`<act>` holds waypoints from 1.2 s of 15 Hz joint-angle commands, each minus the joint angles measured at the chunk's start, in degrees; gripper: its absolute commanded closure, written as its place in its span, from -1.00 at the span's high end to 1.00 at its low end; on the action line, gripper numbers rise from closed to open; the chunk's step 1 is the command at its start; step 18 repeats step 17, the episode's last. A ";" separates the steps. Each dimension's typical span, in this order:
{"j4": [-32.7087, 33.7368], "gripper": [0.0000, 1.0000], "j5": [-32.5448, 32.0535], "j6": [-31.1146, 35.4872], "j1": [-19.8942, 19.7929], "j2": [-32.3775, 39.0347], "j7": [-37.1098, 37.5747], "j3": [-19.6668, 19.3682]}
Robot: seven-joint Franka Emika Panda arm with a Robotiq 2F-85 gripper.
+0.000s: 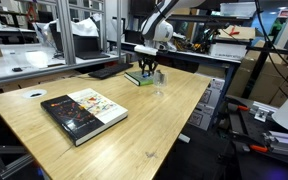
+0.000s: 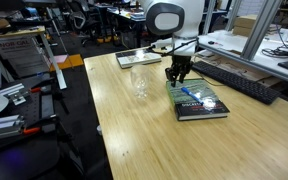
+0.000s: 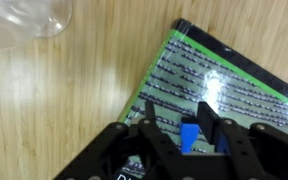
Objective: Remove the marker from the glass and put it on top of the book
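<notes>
My gripper (image 3: 177,106) is open above the marker (image 3: 189,135), of which only a blue end shows between the fingers. It hangs low over the green book (image 3: 229,70), near that book's corner. In both exterior views the gripper (image 1: 149,70) (image 2: 176,76) points down at the green book (image 1: 138,78) (image 2: 202,102). The clear glass stands upright on the table just beside the book (image 1: 159,83) (image 2: 139,83). Its rim shows at the top left of the wrist view (image 3: 29,18), with nothing seen in it.
A larger, thick black-and-white book with colourful pictures (image 1: 83,112) (image 2: 139,58) lies flat further along the wooden table (image 1: 174,120) (image 2: 144,130). Desks, frames and cables surround the table edges.
</notes>
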 commanded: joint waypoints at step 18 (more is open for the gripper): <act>-35.57 1.00 -2.15 -14.37 -2.28 -43.92 -6.45 -0.76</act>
